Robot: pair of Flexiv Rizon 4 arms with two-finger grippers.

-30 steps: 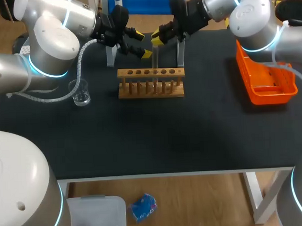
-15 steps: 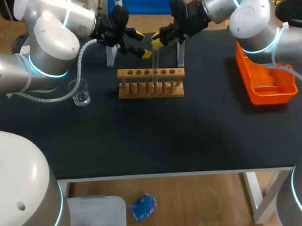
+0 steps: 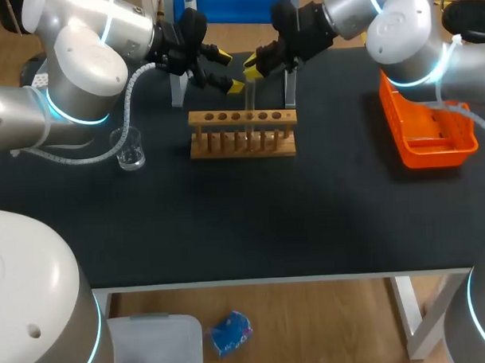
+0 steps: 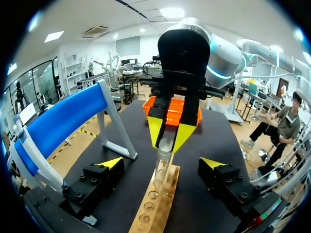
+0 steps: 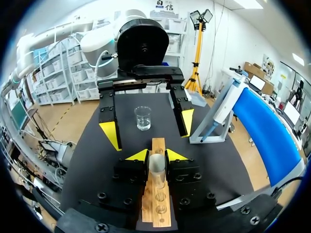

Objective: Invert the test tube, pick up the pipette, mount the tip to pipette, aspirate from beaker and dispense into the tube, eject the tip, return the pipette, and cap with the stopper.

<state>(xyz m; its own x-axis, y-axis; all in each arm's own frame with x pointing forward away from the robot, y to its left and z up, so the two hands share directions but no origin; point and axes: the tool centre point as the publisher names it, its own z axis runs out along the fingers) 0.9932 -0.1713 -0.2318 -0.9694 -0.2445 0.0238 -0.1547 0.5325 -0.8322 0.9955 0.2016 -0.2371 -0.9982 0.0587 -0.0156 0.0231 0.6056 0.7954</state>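
**Right gripper clamped on the tube over the rack**

Nearest on the black table (image 3: 228, 222) is the glass beaker (image 3: 128, 148), toward the left. The wooden rack (image 3: 242, 134) sits at the middle, and an orange basket (image 3: 429, 127) lies well off to the right. The test tube (image 3: 250, 97) stands upright over the rack with its lower end at the row of holes. Whether it sits in a hole cannot be told.

The right gripper (image 3: 252, 70) is clamped on the tube's upper part. In the right wrist view its yellow tips press the glass from two sides. The left gripper (image 3: 227, 70) is just beside the tube, facing the right one. Its fingers are spread wide and touch nothing, and the tube stands ahead of them, between the parted tips. Farthest back is a blue-topped stand (image 3: 220, 7), whose legs rest on the table behind the rack.
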